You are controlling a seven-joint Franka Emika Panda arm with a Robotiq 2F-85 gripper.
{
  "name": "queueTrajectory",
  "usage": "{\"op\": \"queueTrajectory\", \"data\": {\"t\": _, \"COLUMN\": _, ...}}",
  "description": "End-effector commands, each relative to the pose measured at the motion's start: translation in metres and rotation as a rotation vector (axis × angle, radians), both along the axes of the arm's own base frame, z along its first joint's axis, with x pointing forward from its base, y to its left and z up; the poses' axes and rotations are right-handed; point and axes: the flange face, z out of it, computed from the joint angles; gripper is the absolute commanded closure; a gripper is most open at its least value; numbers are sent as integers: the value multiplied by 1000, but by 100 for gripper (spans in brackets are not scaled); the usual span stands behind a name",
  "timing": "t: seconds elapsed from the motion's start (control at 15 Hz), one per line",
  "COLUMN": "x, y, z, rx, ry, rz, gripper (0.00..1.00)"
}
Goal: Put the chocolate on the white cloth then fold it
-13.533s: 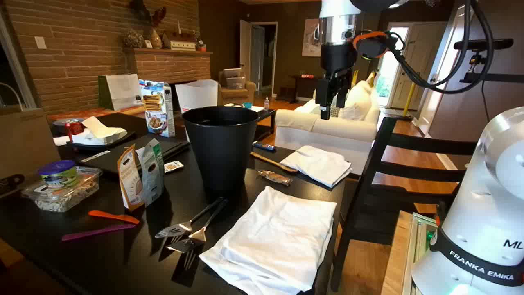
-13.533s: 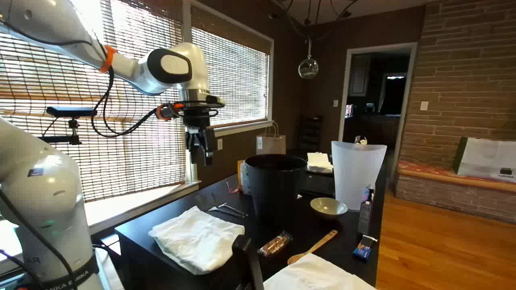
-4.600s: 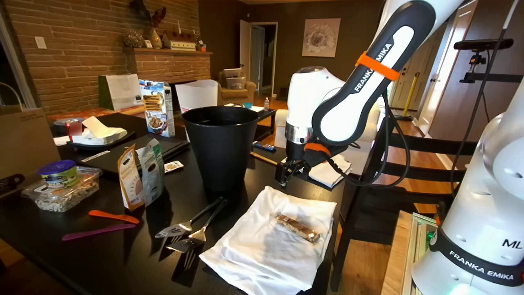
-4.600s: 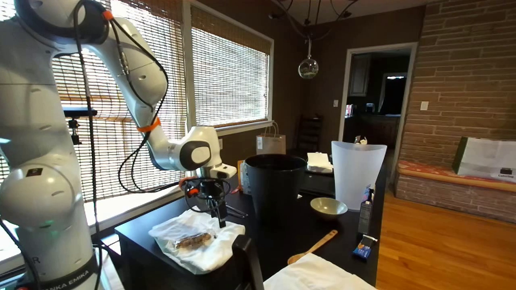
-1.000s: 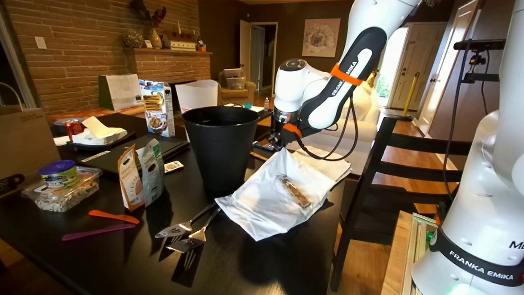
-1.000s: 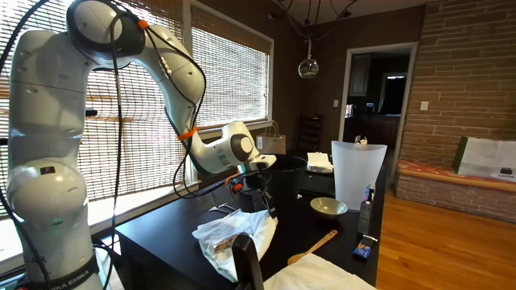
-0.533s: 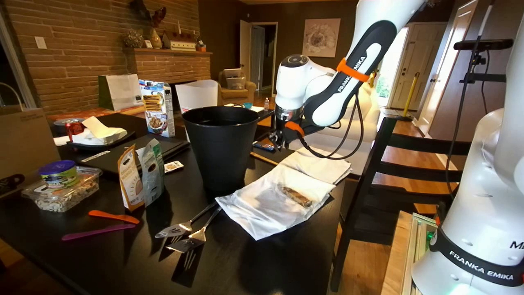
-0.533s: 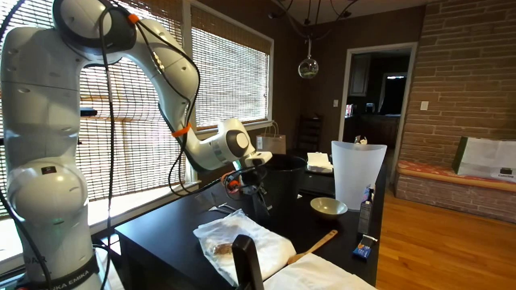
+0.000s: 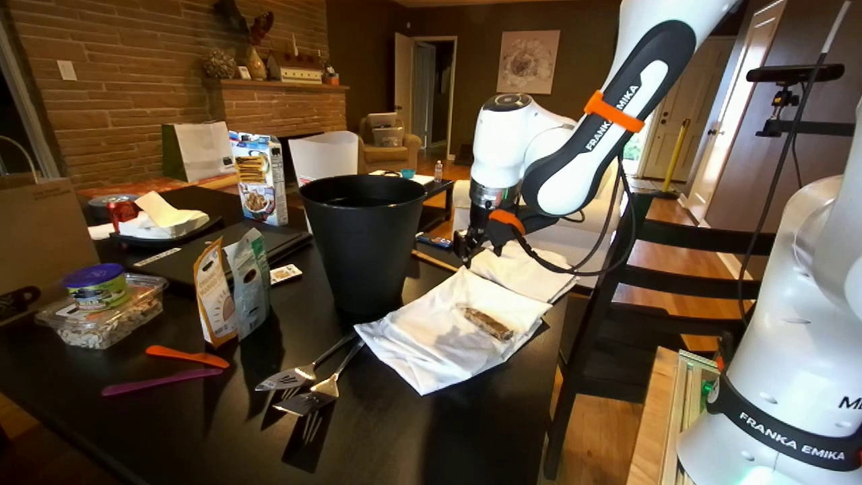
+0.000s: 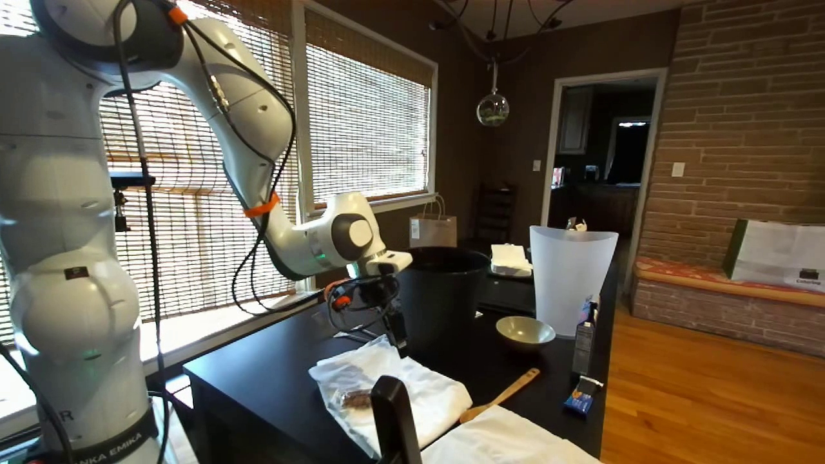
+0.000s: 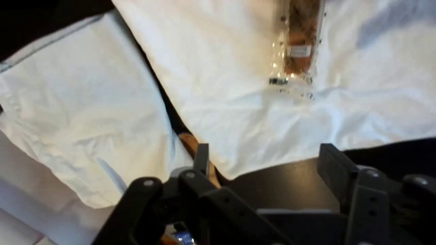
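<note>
Spread on the dark table, the white cloth (image 9: 431, 343) lies wrinkled, its far edge reaching the smaller folded white piece. On top of it rests the chocolate (image 9: 490, 324), a brown bar in clear wrapping; the wrist view shows the chocolate (image 11: 299, 44) uncovered on the white cloth (image 11: 221, 85). My gripper (image 11: 265, 151) is open, its fingers (image 11: 335, 166) wide apart with nothing between them, near the cloth's edge. In an exterior view the gripper (image 10: 401, 348) stands low by that edge; whether it touches the cloth I cannot tell.
A black bin (image 9: 363, 256) stands close beside the cloth. The folded white piece (image 11: 95, 119) and a wooden spoon (image 10: 509, 392) lie by its far edge. Metal utensils (image 9: 320, 391) sit at its side. A chair back (image 10: 394, 412) rises at the table edge.
One second ago the gripper held the cloth's edge raised; it has let go and the edge has dropped flat. The arm has since moved back toward its base. Earlier the chocolate lay on the table.
</note>
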Motion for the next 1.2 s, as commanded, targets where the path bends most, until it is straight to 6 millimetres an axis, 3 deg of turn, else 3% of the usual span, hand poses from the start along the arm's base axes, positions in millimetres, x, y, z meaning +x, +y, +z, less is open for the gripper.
{"op": "queueTrajectory", "data": {"t": 0.0, "x": -34, "y": 9, "z": -12, "rx": 55, "ry": 96, "rz": -19, "gripper": 0}}
{"op": "queueTrajectory", "data": {"t": 0.33, "x": -45, "y": 18, "z": -40, "rx": 118, "ry": 150, "rz": -21, "gripper": 0}}
{"op": "queueTrajectory", "data": {"t": 0.4, "x": -46, "y": 20, "z": -44, "rx": 128, "ry": 161, "rz": -15, "gripper": 5}}
{"op": "queueTrajectory", "data": {"t": 0.47, "x": -46, "y": 21, "z": -50, "rx": 126, "ry": 167, "rz": -12, "gripper": 16}}
{"op": "queueTrajectory", "data": {"t": 0.6, "x": -45, "y": 22, "z": -57, "rx": 132, "ry": 178, "rz": -6, "gripper": 4}}
{"op": "queueTrajectory", "data": {"t": 0.73, "x": -43, "y": 24, "z": -66, "rx": 134, "ry": 180, "rz": 1, "gripper": 0}}
{"op": "queueTrajectory", "data": {"t": 1.13, "x": -34, "y": 25, "z": -93, "rx": 144, "ry": 129, "rz": 78, "gripper": 0}}
